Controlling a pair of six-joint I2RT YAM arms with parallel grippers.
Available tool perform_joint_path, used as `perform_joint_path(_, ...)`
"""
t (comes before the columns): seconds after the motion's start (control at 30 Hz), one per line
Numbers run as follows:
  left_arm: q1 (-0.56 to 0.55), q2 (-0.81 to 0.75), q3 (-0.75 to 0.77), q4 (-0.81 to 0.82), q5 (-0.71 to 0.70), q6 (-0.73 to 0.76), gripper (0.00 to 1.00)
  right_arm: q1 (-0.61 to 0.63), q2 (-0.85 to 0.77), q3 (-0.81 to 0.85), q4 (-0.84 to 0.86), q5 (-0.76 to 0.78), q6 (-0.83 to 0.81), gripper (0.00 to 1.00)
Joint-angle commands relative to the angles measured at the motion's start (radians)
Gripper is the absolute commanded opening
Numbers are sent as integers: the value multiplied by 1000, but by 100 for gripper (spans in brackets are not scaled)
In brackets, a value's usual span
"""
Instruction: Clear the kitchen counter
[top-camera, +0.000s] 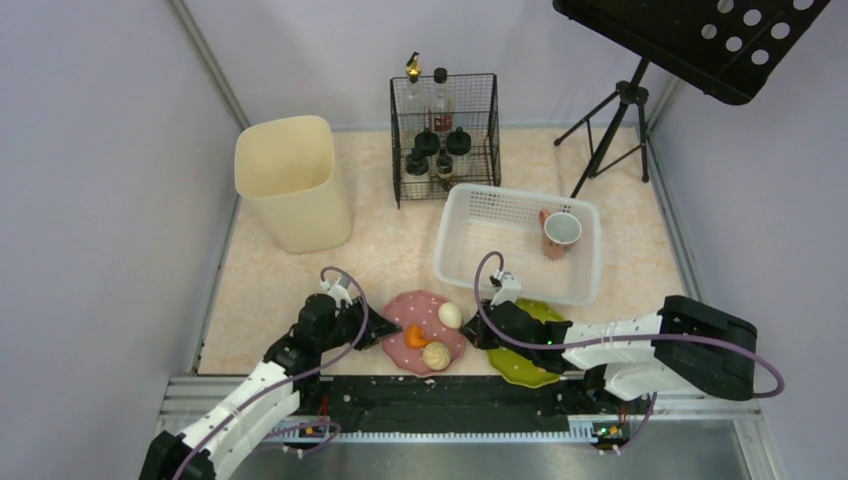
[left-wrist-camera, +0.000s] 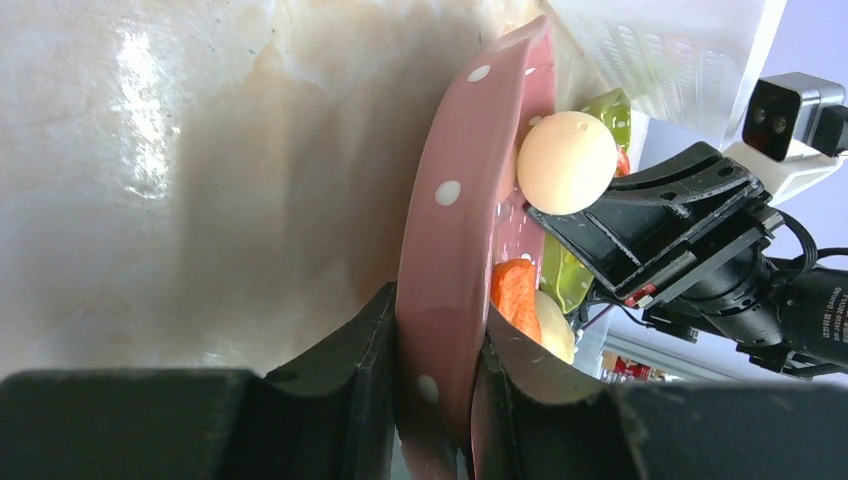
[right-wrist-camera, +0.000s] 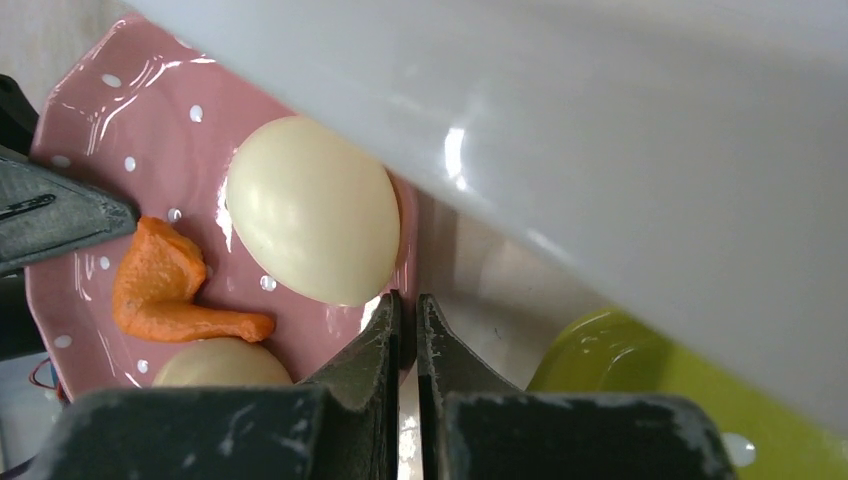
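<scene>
Jaws clamped — left gripper (left-wrist-camera: 437, 322) on pink plate (left-wrist-camera: 452, 215) rim, right gripper (right-wrist-camera: 408, 305) shut alongside

Three plain walls of pale lavender-grey close the space in: a left wall (top-camera: 100, 200), a back wall (top-camera: 400, 40) and a right wall (top-camera: 760, 200). A slim metal post (top-camera: 210, 65) runs down the far left corner where two of them meet. At the far right a black music stand (top-camera: 690, 40) with a perforated plate leans over the scene, its tripod (top-camera: 615, 130) set on the far right corner of the desk (top-camera: 390, 245). A grey metal rail (top-camera: 500, 455) borders the near edge. The light is soft and even, leaving a bright glare on the glossy desk top.
</scene>
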Motion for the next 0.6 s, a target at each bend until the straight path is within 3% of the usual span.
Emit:
perform_joint_path(0.0,-11,-71,-44,16,11,-47,0,9,-11,17,-291,-91,-47,0)
perform_joint_path(0.57,-3,-371,39,-262,-26,-97,0,28,-122,184,-448,-52,-117,0)
